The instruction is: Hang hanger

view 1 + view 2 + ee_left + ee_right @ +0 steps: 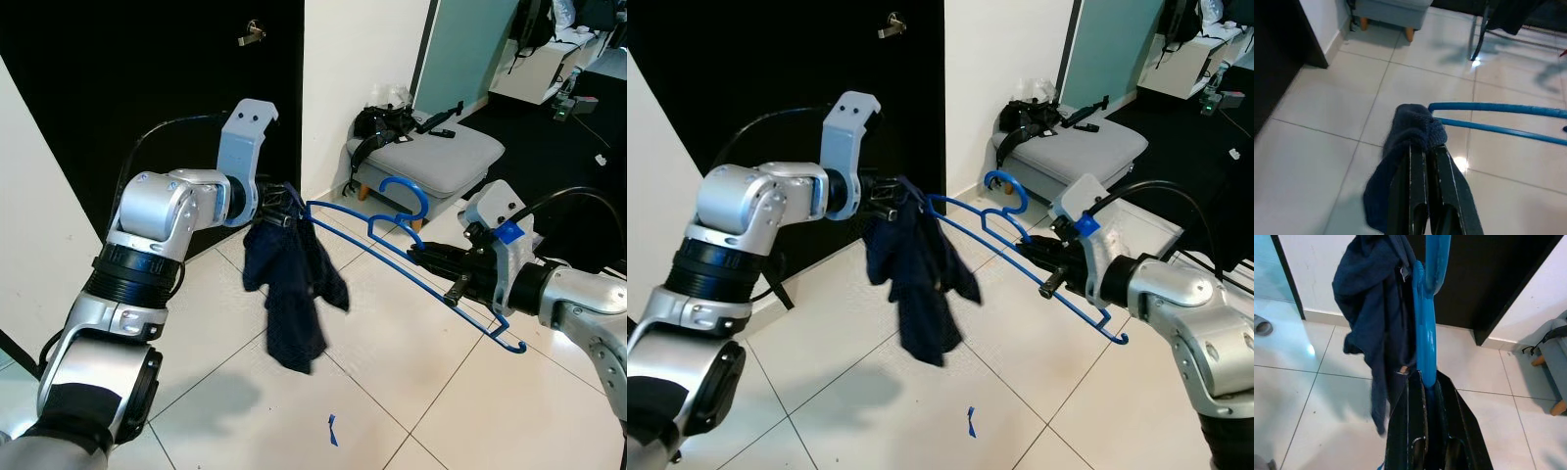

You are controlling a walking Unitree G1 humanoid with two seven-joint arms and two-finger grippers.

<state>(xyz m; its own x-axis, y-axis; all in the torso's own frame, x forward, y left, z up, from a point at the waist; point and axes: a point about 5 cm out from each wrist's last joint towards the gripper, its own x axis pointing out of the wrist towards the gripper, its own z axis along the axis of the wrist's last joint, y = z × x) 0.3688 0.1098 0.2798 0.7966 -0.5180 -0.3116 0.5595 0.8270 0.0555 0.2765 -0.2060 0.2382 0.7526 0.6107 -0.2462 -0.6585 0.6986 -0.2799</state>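
The robot holds a blue plastic clothes hanger point(411, 257) out in front of it above a floor of pale glossy tiles point(392, 411), between its two arms. The right gripper point(431, 259) has its two black fingers closed tight on the hanger's upper part near the base of the hook, with the blue bar running straight out from between the jaws toward the far end. The hanger's hook point(404, 196) curls up just above and beyond these jaws. At the opposite tip of the hanger, the left gripper point(284, 206) has its jaws pinched shut on a dark navy fabric garment point(294, 284), which bunches over the fingertips, touches the hanger's end and hangs down limp below the jaws. Beyond the grippers stand a black door point(147, 88) and a grey cushioned footstool point(431, 157) with dark items on top.
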